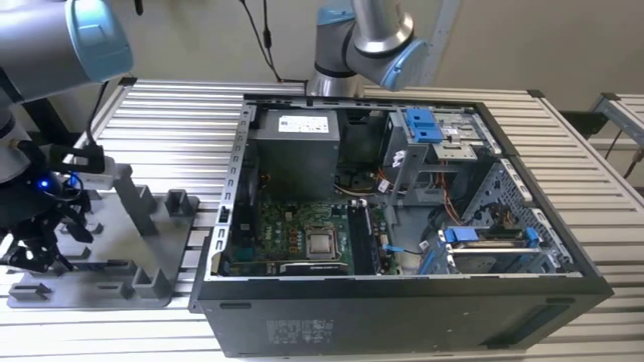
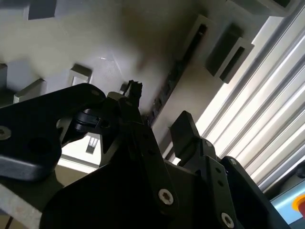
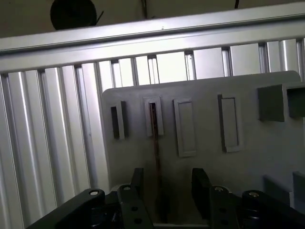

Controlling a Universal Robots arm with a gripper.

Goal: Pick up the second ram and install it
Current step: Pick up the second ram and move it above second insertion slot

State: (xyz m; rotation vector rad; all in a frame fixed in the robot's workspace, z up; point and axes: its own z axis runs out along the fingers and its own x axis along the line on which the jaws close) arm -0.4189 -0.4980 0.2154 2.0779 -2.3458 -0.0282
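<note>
Gripper (image 3: 167, 191) low over grey fixture tray (image 3: 267, 157), jaws apart. Second ram (image 3: 155, 138) stands edge-on in its slot between them, unclamped and nearer one jaw. Risk: uneven closing tilts the board and wedges it.

Nothing written can be read here. A white label (image 1: 305, 122) lies on top of the power supply box (image 1: 292, 162), and a block of pale print (image 1: 302, 329) stands on the near outer wall of the computer case (image 1: 453, 311). Both are too small to make out.
</note>
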